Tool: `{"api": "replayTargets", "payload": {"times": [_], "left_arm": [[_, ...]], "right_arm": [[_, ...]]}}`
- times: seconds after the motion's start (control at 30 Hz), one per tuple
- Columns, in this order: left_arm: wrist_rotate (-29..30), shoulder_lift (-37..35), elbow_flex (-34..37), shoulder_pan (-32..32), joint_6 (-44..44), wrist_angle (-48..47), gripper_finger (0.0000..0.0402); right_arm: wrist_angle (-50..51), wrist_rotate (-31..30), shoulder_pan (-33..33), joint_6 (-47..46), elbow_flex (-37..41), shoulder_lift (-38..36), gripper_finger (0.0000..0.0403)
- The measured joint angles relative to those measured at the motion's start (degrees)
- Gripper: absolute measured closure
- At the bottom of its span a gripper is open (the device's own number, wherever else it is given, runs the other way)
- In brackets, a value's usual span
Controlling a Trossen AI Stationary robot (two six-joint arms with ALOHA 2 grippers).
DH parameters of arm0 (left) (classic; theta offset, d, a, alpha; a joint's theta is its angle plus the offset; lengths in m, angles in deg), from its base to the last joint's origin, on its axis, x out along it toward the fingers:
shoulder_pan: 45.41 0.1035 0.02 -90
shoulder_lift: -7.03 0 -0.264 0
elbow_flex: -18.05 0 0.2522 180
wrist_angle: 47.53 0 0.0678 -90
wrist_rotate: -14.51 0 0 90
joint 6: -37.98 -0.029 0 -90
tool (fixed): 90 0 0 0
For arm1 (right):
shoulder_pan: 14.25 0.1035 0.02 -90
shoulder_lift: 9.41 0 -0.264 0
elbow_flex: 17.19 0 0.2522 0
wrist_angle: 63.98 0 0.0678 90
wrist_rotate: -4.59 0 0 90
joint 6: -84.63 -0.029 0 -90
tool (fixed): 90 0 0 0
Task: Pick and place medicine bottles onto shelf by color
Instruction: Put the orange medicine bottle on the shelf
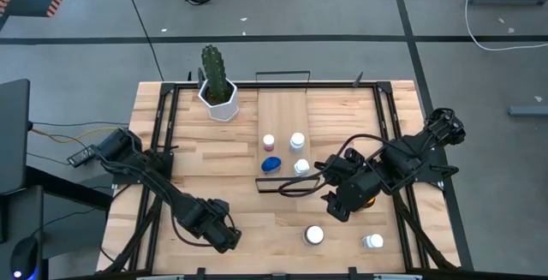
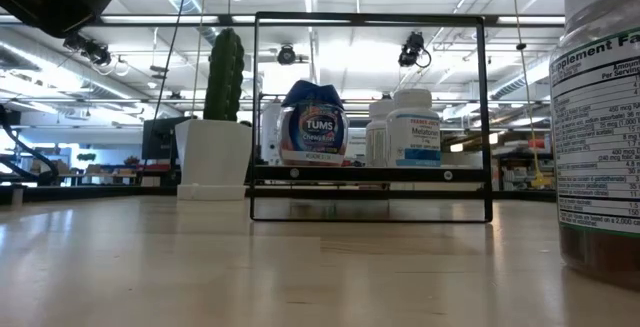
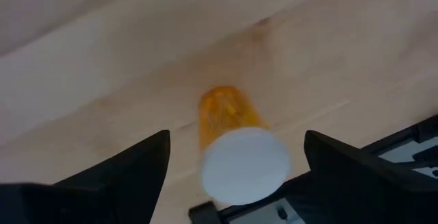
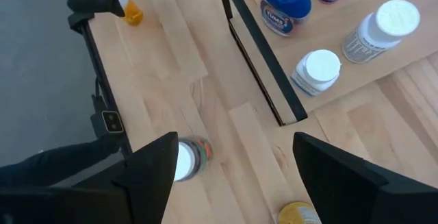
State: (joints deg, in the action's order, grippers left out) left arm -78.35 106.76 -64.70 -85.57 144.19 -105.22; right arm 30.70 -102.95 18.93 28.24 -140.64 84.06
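A small orange bottle with a white cap (image 3: 236, 148) stands on the table between the open fingers of my left gripper (image 3: 236, 140), which do not touch it. That gripper (image 1: 221, 231) is near the table's near-left part and hides the bottle in the high view. My right gripper (image 1: 336, 205) is open and hovers above the table just off the shelf's near end, holding nothing. The shelf (image 1: 282, 113) carries a blue bottle (image 1: 271, 164), a pinkish one (image 1: 269, 141) and two white-capped ones (image 1: 297, 141) (image 1: 301, 167), all upright.
Two white-capped bottles (image 1: 314, 235) (image 1: 372, 241) stand on the table near its near edge. A yellow-capped amber bottle (image 4: 298, 214) sits under my right arm. The white pot with a cactus (image 1: 218, 87) is at the far edge, left of the shelf. A black wire rail (image 2: 370, 117) closes the shelf's near end.
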Motion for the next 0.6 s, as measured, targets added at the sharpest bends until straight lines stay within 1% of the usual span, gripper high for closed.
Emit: {"api": "replayTargets", "payload": {"times": [0.17,0.33,0.6], "left_arm": [[-0.86,0.64,-0.02,-0.3,0.12,3.31,0.006],[-3.05,1.32,-0.05,-1.15,0.09,2.22,0.006],[-3.51,1.63,-0.02,-1.3,0.02,1.23,0.006]], "right_arm": [[0.15,-0.1,0.02,0.23,0.02,0.02,0.0107],[0.34,-0.15,0.04,0.43,0.02,0.04,0.0107],[0.48,-0.43,0.02,1.06,0.04,0.04,0.0107]]}}
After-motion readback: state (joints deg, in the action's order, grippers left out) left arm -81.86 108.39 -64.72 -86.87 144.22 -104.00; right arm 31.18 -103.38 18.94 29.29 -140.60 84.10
